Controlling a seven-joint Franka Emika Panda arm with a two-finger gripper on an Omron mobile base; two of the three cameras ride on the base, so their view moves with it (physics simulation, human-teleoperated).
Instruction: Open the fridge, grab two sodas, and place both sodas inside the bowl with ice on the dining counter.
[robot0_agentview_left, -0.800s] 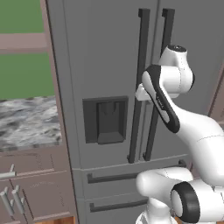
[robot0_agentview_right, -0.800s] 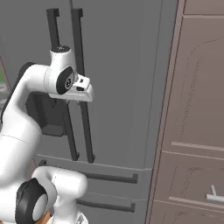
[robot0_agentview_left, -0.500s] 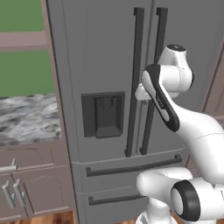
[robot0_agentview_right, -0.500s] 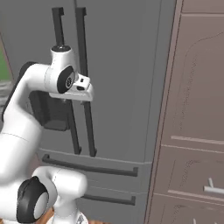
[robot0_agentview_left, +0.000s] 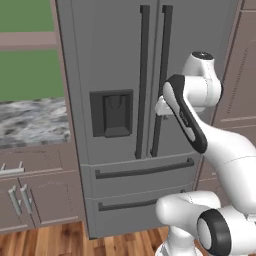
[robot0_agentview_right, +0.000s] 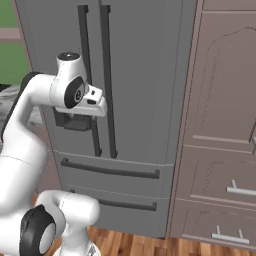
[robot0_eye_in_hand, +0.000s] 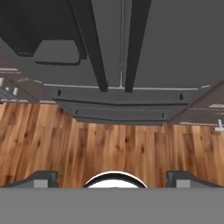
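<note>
Wooden plank floor (robot0_eye_in_hand: 109, 148) runs below my claw (robot0_eye_in_hand: 113, 178), whose two dark fingertips (robot0_eye_in_hand: 41, 178) stand wide apart with nothing between them. Just ahead of the claw stands the fridge (robot0_agentview_left: 115, 60), doors shut, its two long dark handles (robot0_agentview_left: 144, 80) hanging side by side close in front of the fingers; I think there is a small gap, though the angle is poor. Beyond, to the claw's left, sits the dispenser recess (robot0_agentview_left: 112, 113). Brown cabinets (robot0_agentview_right: 220, 125) flank the right.
</note>
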